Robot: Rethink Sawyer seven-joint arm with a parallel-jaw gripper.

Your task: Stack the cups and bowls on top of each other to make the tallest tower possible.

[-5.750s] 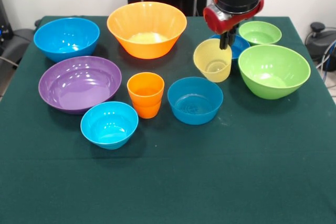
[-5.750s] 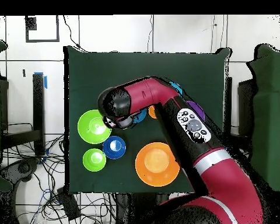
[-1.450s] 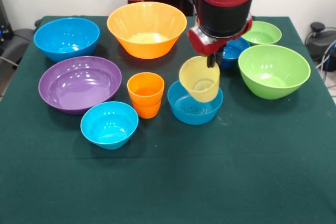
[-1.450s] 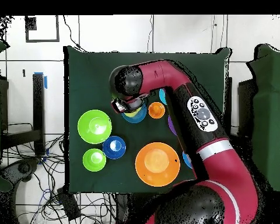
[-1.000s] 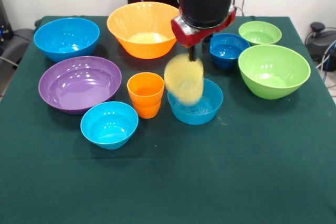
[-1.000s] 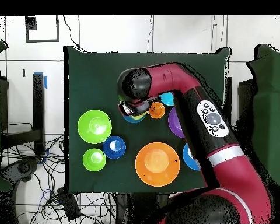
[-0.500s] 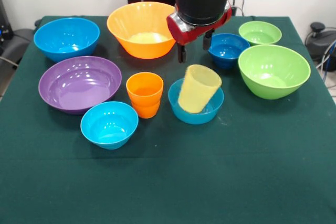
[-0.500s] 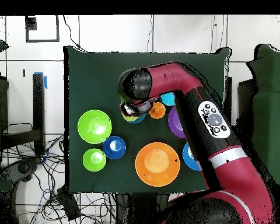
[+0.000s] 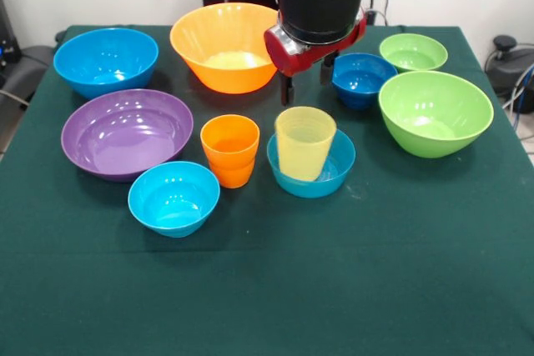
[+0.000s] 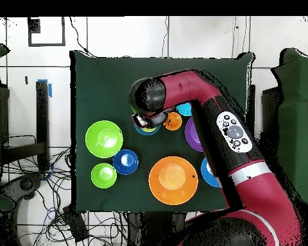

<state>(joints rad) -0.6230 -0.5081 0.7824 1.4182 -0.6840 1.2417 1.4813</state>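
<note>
Standing upright in the small light blue bowl (image 9: 332,174) on the table (image 9: 400,273), the pale yellow cup (image 9: 304,142) is free; the pincer (image 9: 304,82) hovers above, prongs apart. Retreat straight up, avoiding its rim.

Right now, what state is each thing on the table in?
Gripper: open, empty, above the yellow cup.
Yellow cup: upright inside a light blue bowl.
Orange cup: upright, alone.
Other light blue bowl: upright, empty.
Dark blue bowl: upright, empty.
Large purple bowl: upright, empty.
</note>
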